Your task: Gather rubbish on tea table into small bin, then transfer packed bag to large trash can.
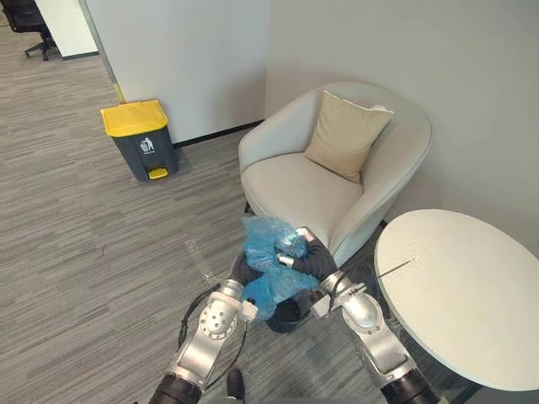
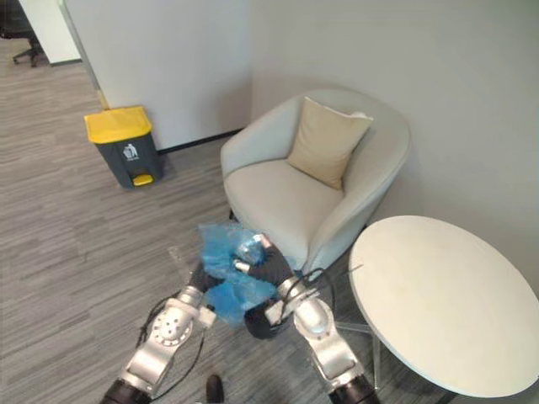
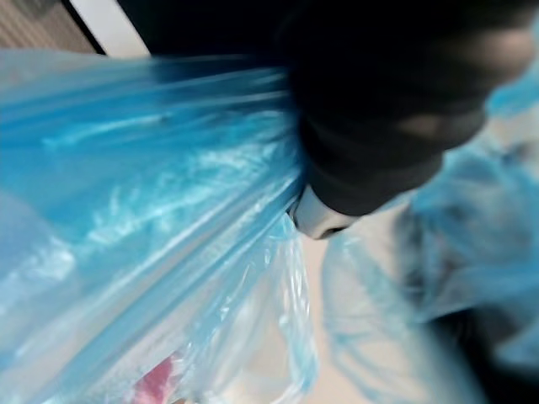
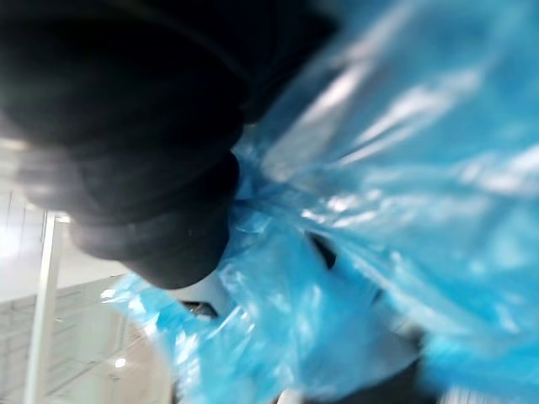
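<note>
Clutching blue bag (image 1: 264, 239): left hand; right hand touching.

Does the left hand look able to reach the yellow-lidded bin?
Probably not: the yellow-lidded bin stands across open floor by the wall, while the left hand is down at the blue bag.

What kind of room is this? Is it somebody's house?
More likely an office lounge or waiting corner than a house: an armchair with a cushion beside a round table, a grey bin with a yellow lid, and an office chair far off.
</note>
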